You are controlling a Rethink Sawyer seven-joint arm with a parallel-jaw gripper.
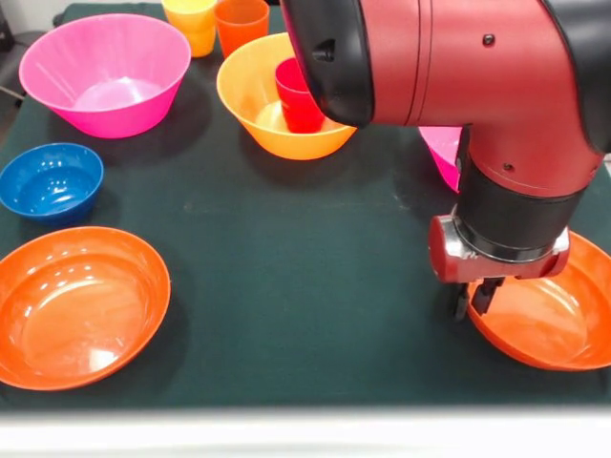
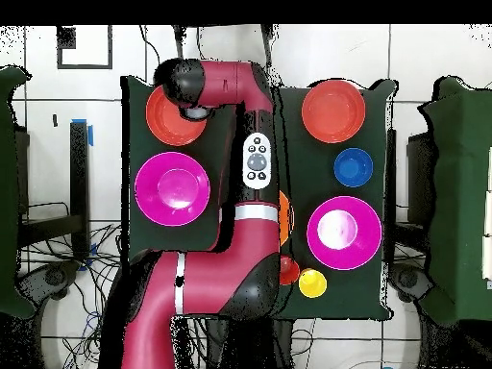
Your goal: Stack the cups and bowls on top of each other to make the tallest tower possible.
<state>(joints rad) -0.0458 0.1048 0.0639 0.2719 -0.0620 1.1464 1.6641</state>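
Tower barely begun
Only red cup [image 1: 299, 100] inside big orange bowl [image 1: 277, 95]; jaws at shallow red-orange bowl [image 1: 549, 320] rim, spread or pinching unclear; other bowls, cups still loose.

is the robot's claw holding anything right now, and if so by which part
It cannot be told. The claw sits at the left rim of the shallow red-orange bowl, but whether it grips that rim is unclear.

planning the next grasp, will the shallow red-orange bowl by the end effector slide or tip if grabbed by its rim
The shallow red-orange bowl looks glossy, so its rim may slip in the end effector. It seems thin, rigid plastic, probably light. Its wide, low shape should resist tipping, though it might skate on the table if nudged.
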